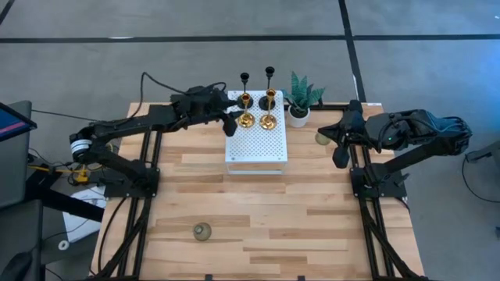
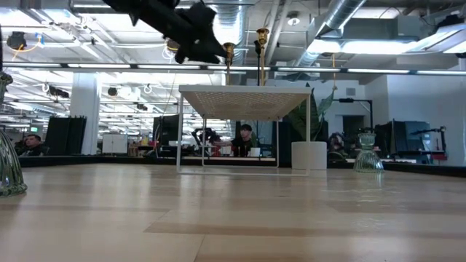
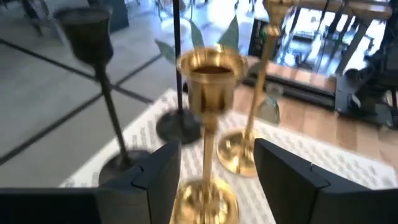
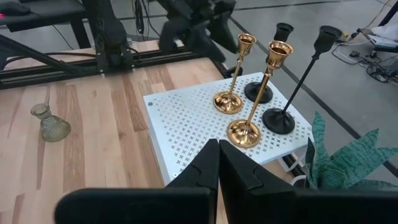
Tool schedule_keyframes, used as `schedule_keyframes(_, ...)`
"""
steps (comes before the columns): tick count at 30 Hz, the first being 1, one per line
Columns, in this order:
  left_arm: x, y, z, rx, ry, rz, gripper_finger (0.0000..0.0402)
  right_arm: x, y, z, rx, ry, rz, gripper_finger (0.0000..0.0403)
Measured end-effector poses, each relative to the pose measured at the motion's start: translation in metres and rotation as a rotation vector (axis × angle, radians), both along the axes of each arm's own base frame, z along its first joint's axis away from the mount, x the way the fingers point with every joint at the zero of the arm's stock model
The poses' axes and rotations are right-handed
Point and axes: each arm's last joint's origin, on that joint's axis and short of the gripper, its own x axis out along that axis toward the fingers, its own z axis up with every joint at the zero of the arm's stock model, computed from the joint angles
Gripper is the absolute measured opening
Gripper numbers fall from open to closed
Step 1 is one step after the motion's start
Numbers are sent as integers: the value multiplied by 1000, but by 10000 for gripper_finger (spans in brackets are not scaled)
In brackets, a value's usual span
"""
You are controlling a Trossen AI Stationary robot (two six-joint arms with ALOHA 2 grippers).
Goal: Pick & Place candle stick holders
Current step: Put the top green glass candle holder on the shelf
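Gold first: two gold holders stand on the white perforated stand (image 1: 256, 142), the shorter gold holder (image 1: 245, 119) on the side nearer the left arm and the taller gold holder (image 1: 269, 120) beside it. Behind them, at the stand's far edge, stand two black holders — one black holder (image 1: 244, 79) behind the shorter gold one, the other black holder (image 1: 269, 72) behind the taller. Two green glass holders sit off the stand on the wooden table (image 1: 258, 211): one glass holder (image 1: 202, 231) well in front of the stand near the table's front edge, the second glass holder (image 1: 321, 137) to the stand's right, just beside the right arm. One potted plant (image 1: 300, 97) sits at the stand's far right corner.

At the stand's left edge the left gripper (image 3: 214, 177) has its jaws apart, and the shorter gold holder's stem rises in the gap between them — neither finger visibly touches it, and its base rests on the stand. Right of the stand, the right gripper (image 4: 219, 163) hangs above the table with its jaws pressed together, holding nothing.
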Motion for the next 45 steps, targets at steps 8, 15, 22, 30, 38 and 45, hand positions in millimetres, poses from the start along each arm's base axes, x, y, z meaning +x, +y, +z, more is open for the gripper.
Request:
schedule_keyframes(8, -38, -30, 19, -83, -10, -119, 194, -1, 0, -2, 19, 17, -15, 0)
schedule_keyframes(15, -64, -56, 38, -43, -73, -211, 132, -16, -5, -19, 162, 117, -221, 0)
schedule_keyframes(22, -78, -68, 46, -21, -114, -253, 43, -26, -4, -42, 141, 173, -349, 0)
schedule_keyframes(30, -84, -76, 44, -33, -84, -292, 6, -37, -2, -96, 185, 90, -428, 0)
schedule_keyframes(38, -83, -83, 44, -35, -83, -332, 6, -31, 5, -162, 333, -81, -475, 0)
schedule_keyframes(45, -83, -84, 44, -35, -84, -339, 5, -25, 7, -205, 387, -90, -540, 0)
